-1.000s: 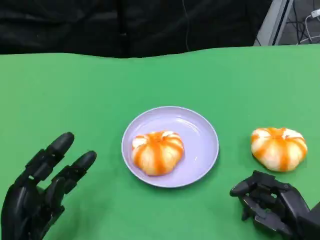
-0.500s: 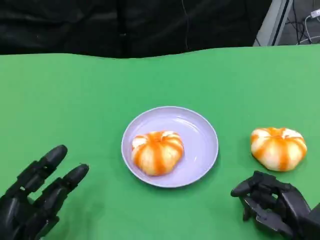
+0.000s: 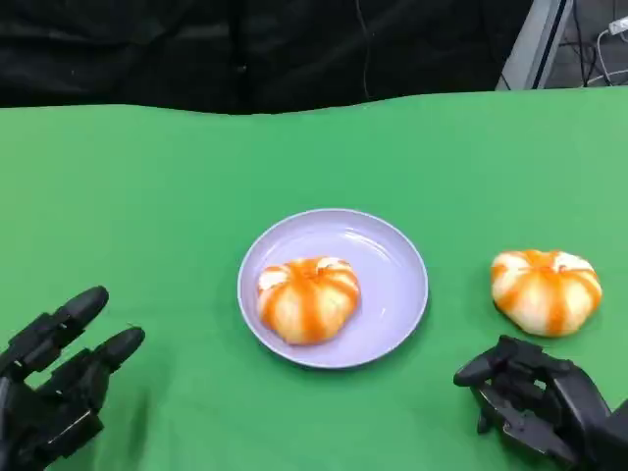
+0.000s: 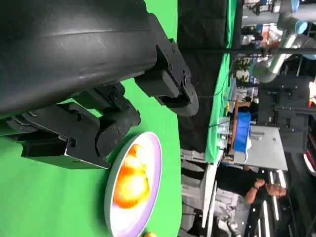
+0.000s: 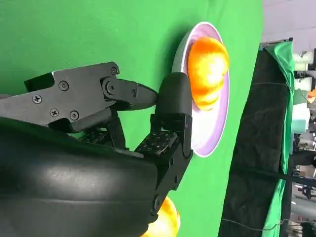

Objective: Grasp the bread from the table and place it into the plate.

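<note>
Nearest the camera, at the lower left of the head view, the left hand (image 3: 54,388) is seen above the green table (image 3: 147,216) with its fingers spread apart and nothing between them. At the lower right, the right hand (image 3: 535,402) is seen with its fingers curled inward — nothing is held in it. Two breads are counted. One bread (image 3: 546,290) lies on the table just beyond the right hand, apart from the fingers and well to the right of the plate (image 3: 392,255); it is a round, slightly flattened bun striped white and orange, with the stripes meeting at its top, which faces upward. Being nearly round, it shows no clear long axis, though it looks a little wider from side to side. The other bread (image 3: 308,297) sits inside the single lilac plate, toward its near-left part, also with its top upward. The plate stands near the middle of the table, between the two hands and a little farther off. In the left wrist view a person (image 4: 249,185) is seen far off beyond the table edge — small and blurred.
</note>
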Motion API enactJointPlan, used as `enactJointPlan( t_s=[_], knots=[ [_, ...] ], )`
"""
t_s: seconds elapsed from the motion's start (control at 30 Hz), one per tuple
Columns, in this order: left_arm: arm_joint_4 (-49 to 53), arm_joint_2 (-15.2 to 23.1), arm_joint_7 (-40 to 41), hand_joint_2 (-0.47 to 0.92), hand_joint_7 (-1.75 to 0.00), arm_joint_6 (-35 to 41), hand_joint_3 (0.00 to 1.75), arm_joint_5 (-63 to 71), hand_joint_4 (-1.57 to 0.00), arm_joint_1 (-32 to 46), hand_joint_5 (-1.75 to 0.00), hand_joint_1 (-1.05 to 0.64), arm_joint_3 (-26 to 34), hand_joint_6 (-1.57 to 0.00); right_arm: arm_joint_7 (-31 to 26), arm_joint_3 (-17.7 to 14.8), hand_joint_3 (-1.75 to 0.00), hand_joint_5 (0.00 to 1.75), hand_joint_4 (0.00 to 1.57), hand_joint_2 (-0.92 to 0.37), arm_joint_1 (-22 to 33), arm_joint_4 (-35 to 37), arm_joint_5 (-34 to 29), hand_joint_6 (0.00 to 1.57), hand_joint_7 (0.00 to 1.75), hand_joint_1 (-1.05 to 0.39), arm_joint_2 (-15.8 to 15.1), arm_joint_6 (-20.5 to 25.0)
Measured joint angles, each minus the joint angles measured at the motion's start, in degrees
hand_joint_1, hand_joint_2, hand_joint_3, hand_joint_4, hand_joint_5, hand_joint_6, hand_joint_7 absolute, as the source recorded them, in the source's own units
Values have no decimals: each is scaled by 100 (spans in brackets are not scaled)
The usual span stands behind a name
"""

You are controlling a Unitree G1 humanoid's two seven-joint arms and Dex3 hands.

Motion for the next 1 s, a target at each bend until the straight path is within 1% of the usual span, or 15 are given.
enactJointPlan(
  t_s=[0.03,0.07,0.1,0.13,0.17,0.2,0.23,0.27,0.3,0.37,0.47,0.6,1.0],
  knots=[
    [20,0,61,65,-3,-48,103,31,-104,-4,-6,19,9,-86,1,-1,-45,175,66,-92,0,0,0,75,107,-27,0,0],
    [39,1,109,63,-7,-85,104,58,-112,-6,-11,19,16,-94,4,-2,-46,175,66,-92,0,0,0,75,107,-27,0,0],
    [50,1,151,60,-13,-101,109,75,-119,-7,-34,18,17,-111,5,-3,-46,175,66,-92,0,0,0,75,107,-27,0,-1],
    [108,4,255,58,-16,-237,111,205,-118,-22,-56,18,15,-121,7,-5,-45,175,66,-92,0,1,0,75,107,-27,0,-1],
    [189,8,390,56,-29,-426,115,366,-117,-44,-90,16,12,-133,9,-7,-45,174,66,-92,-1,1,1,75,107,-28,0,0],
    [267,18,470,54,-53,-614,118,479,-116,-71,-107,15,7,-131,8,-9,-45,174,66,-92,-1,1,-1,75,107,-28,0,0],
    [346,36,498,52,-79,-790,122,555,-115,-104,-120,14,0,-124,3,-9,-45,174,65,-92,-1,1,-3,75,107,-28,0,1],
    [412,58,512,49,-98,-962,127,618,-113,-131,-129,13,-10,-118,-4,-8,-45,173,65,-92,-1,1,-7,75,107,-28,0,1],
    [460,77,524,48,-110,-1077,130,654,-111,-148,-136,12,-19,-113,-8,-8,-45,173,65,-92,-2,1,-12,75,107,-28,-1,1],
    [544,94,579,47,-126,-1241,132,712,-108,-163,-146,12,-38,-106,-12,-7,-45,173,65,-92,-2,0,-14,75,107,-28,0,2],
    [596,101,679,49,-133,-1274,129,754,-106,-163,-150,12,-67,-101,-11,-8,-45,173,65,-92,-2,-3,-13,75,107,-28,0,6],
    [598,103,798,53,-132,-1271,123,757,-106,-162,-148,11,-86,-101,0,-11,-45,174,66,-92,-2,-1,-4,75,107,-28,0,5],
    [599,104,1031,52,-131,-1289,123,908,-104,-104,-149,10,-222,-99,4,-12,-45,174,66,-92,12,-54,-4,75,107,-28,0,52]
  ],
)
